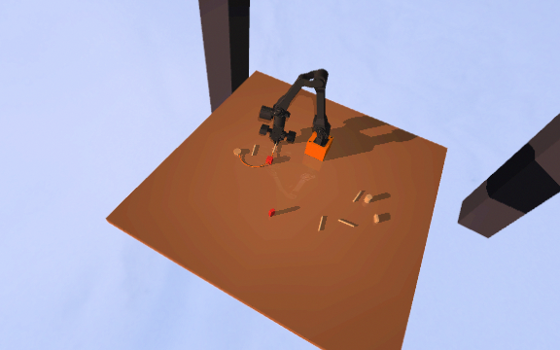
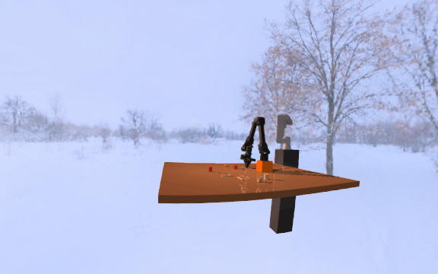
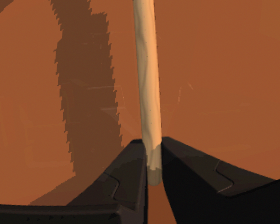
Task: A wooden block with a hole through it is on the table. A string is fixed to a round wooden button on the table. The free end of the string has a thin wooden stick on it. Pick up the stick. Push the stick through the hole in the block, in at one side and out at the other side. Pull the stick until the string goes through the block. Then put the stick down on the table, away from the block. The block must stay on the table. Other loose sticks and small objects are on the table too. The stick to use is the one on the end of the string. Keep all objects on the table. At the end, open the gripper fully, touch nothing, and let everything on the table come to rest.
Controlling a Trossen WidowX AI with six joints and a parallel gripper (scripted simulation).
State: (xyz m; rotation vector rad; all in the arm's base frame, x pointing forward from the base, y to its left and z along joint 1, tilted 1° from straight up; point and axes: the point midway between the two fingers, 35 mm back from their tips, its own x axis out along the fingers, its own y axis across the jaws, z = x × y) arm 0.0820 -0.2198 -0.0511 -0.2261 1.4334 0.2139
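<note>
Thin wooden stick (image 1: 274, 149) (image 3: 149, 95) clenched by 1 pair of black jaws (image 1: 276, 142) (image 2: 247, 167) beside a small red block (image 1: 269, 159) (image 2: 235, 167) above the brown wooden table (image 1: 202, 219) (image 2: 196, 186); a hard tug on the orange string (image 1: 251, 166) could drag the block.

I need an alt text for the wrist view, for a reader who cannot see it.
A black pincer grips a pale wooden stick near one end, and the stick runs up the middle of the picture and out at the top edge. Behind it is a brown table, with a broad dark shadow to the left of the stick.
</note>
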